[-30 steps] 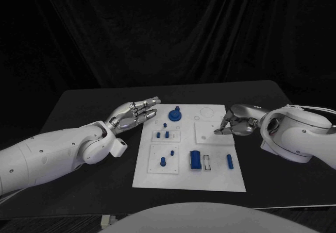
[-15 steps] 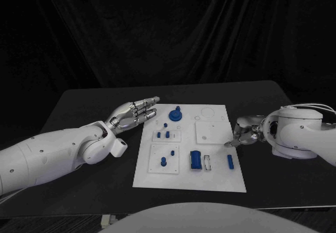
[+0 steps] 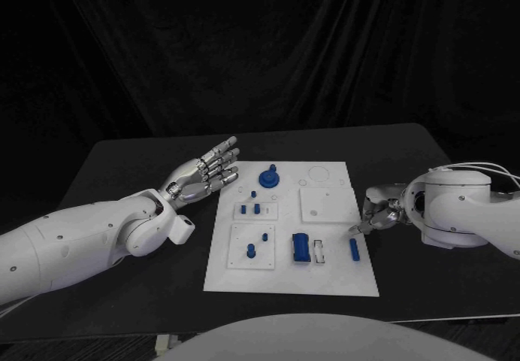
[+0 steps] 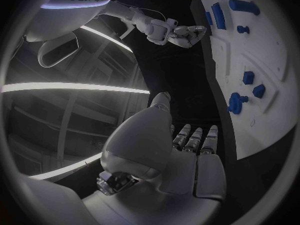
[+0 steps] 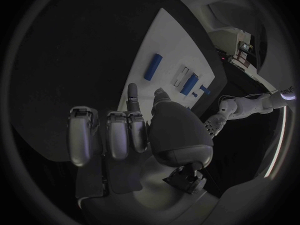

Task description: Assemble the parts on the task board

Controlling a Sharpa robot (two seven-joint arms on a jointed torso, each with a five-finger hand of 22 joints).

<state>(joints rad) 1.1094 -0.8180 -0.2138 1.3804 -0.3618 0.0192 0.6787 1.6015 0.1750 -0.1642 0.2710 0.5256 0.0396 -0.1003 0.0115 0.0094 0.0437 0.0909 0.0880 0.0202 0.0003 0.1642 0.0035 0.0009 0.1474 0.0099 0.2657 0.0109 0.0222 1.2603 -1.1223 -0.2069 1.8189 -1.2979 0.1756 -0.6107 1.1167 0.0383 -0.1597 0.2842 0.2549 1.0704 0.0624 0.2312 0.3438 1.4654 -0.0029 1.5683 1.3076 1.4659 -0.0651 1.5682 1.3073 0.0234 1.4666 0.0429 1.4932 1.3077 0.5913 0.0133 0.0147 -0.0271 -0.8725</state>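
The right hand [image 3: 374, 218] is withdrawing from the far-right square plate of the task board [image 3: 292, 282], travelling toward the near side along the board's right edge. Its fingertips [image 3: 355, 232] are now arriving just beside the far end of the slim blue bar [image 3: 355, 250]. The left hand [image 3: 204, 174] is staying in place, fingers spreading straighter.

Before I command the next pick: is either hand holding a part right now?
No. The left hand hovers open beside the task board; the right hand reaches toward a blue bar, nothing gripped.
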